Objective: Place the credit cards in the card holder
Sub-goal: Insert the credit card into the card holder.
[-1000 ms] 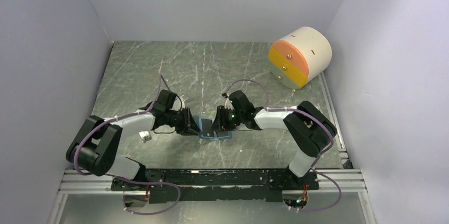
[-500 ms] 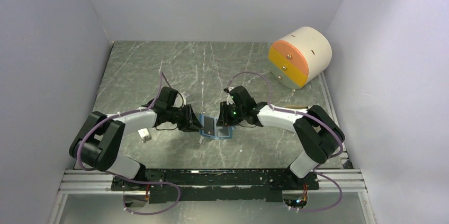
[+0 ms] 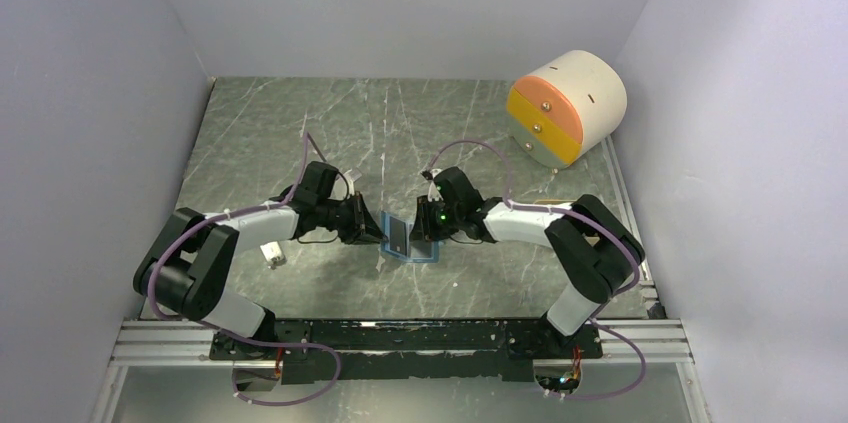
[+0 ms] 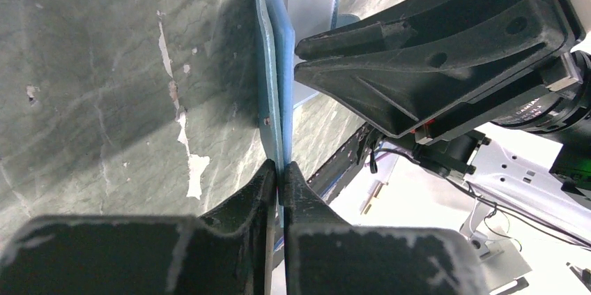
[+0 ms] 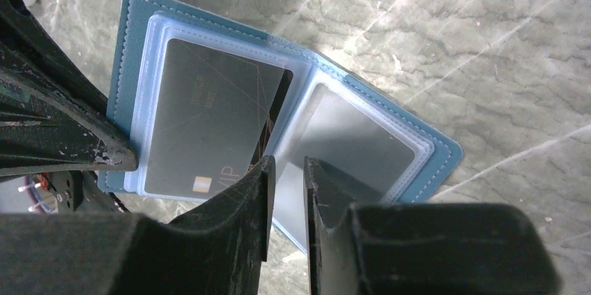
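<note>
Seen at two o'clock on the marbled grey-green counter (image 3: 300,133): a cream drum (image 3: 590,83) with orange and yellow drawer fronts. At eight o'clock, a small white piece (image 3: 272,256).

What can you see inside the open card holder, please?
A grey credit card sits in one clear sleeve of the card holder. The right end effector hides the lower fold; the other sleeve's contents are unclear.

Bottom centre: left gripper (image 4: 280,173) pinched tight on the near edge of the blue card holder (image 4: 268,79). Holder on edge, running up to top centre, leaves slightly parted, pale clear sleeve showing at the top. From the right: black right gripper (image 4: 327,58), tip against or just beside the holder. Left half: grey-green marble table (image 4: 90,86).
</note>
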Controlling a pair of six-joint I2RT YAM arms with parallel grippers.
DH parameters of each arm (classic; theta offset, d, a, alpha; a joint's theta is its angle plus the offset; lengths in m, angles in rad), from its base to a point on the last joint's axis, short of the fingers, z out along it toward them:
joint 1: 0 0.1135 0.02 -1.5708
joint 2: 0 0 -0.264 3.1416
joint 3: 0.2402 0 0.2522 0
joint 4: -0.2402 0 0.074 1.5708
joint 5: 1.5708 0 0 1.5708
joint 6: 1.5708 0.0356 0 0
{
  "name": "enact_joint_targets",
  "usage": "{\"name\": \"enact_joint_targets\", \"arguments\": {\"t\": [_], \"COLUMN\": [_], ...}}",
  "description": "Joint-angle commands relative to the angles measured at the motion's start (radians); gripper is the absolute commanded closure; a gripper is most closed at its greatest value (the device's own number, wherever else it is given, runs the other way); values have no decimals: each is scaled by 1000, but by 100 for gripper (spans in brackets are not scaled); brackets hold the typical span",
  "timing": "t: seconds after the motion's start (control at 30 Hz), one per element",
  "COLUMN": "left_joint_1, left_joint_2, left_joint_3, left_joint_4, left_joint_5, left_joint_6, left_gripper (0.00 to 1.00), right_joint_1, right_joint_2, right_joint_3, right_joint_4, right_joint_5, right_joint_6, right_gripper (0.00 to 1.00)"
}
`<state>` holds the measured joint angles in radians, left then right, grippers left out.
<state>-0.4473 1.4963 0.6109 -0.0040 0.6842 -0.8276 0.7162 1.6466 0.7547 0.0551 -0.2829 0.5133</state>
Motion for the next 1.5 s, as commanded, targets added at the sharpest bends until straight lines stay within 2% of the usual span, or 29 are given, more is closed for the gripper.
{"name": "enact_joint_targets", "arguments": {"t": [0.0,0.1,0.27,0.4,0.5,0.67,0.8,0.87,0.97,1.17,1.47], "left_joint_1": [-10,-11,-10,-11,-10,-11,-11,-13,-15,-34,-74], "left_joint_2": [-2,-40,-115,-91,-52,-16,4,15,16,-11,66], "left_joint_3": [16,16,1,-7,4,47,66,66,52,30,-8], "left_joint_4": [43,6,-19,-18,-19,-23,-22,-14,27,77,214], "left_joint_5": [22,15,3,4,2,0,-5,-1,23,38,81], "left_joint_6": [-1,5,4,7,13,23,30,30,18,5,-36], "left_gripper": [91,91,91,91,81,75,76,79,90,91,91], "right_joint_1": [-1,1,22,32,35,38,42,42,42,45,46], "right_joint_2": [31,38,34,33,42,54,57,59,68,73,83], "right_joint_3": [-44,-67,-62,-62,-68,-72,-71,-69,-64,-67,-83], "right_joint_4": [38,93,83,91,103,109,112,111,111,128,152], "right_joint_5": [-24,-64,-47,-45,-47,-50,-50,-51,-54,-63,-68], "right_joint_6": [14,50,62,68,73,71,70,68,67,74,80], "right_gripper": [74,74,74,74,74,74,74,74,74,74,74]}}
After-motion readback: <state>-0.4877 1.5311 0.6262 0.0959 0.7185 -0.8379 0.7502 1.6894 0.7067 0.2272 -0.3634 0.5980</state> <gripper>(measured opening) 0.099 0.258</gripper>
